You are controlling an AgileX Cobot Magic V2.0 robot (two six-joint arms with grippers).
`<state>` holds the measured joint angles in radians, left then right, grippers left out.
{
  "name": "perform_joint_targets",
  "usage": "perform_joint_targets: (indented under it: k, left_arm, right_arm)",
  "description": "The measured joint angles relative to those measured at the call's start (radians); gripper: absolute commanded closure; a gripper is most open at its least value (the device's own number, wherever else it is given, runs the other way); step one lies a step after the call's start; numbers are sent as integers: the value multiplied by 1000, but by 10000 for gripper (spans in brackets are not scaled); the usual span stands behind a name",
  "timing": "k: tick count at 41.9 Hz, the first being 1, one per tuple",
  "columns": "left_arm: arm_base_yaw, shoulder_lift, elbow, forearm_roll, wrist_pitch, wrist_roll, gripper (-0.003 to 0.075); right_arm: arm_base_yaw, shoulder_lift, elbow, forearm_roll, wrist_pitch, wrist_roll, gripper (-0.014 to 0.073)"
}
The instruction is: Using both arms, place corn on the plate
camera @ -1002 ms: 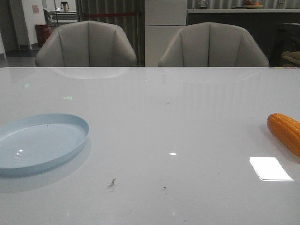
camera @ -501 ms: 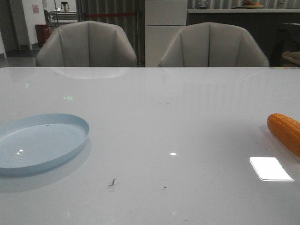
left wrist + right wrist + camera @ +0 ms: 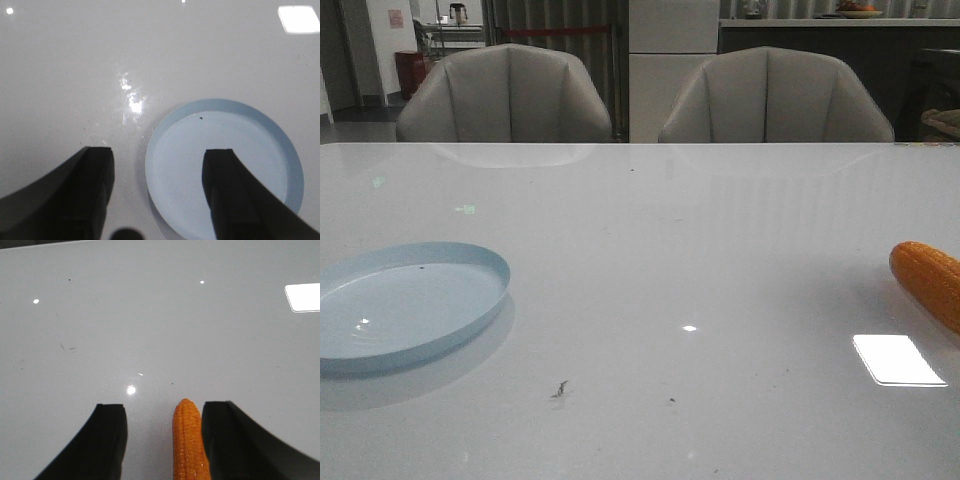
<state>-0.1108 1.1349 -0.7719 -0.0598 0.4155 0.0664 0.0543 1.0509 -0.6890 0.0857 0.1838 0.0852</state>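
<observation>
The orange-yellow corn [image 3: 930, 282] lies on the white table at the far right edge of the front view, partly cut off. The pale-blue plate [image 3: 470, 262] sits at the near left, with nothing on it. Neither arm shows in the front view. In the right wrist view my right gripper [image 3: 164, 407] is open above the table; the corn [image 3: 189, 442] lies between its fingers, close beside one finger [image 3: 225, 430]. In the left wrist view my left gripper [image 3: 159, 152] is open and holds nothing, hovering over the plate's edge [image 3: 155, 150].
Two grey chairs [image 3: 505, 95] [image 3: 775, 98] stand behind the table's far edge. Bright light reflections [image 3: 897, 359] lie on the glossy tabletop near the corn. A small dark speck [image 3: 559, 389] lies on the table in front of the plate.
</observation>
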Motion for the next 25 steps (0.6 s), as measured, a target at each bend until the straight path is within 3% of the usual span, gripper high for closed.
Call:
perform_joint_targets:
  k: [4, 10, 16, 25]
  left_arm:
    - [0, 154, -173, 0, 180, 0, 260]
    - [0, 434, -390, -1, 323, 0, 260]
    - [0, 636, -516, -1, 352, 0, 260]
    - [0, 751, -534, 37, 374, 0, 260]
  right_arm:
    - [0, 0, 0, 0, 0, 0, 137]
    - [0, 0, 0, 0, 0, 0, 137]
    - [0, 0, 0, 0, 1, 0, 137]
    - [0, 0, 0, 0, 11, 0, 137]
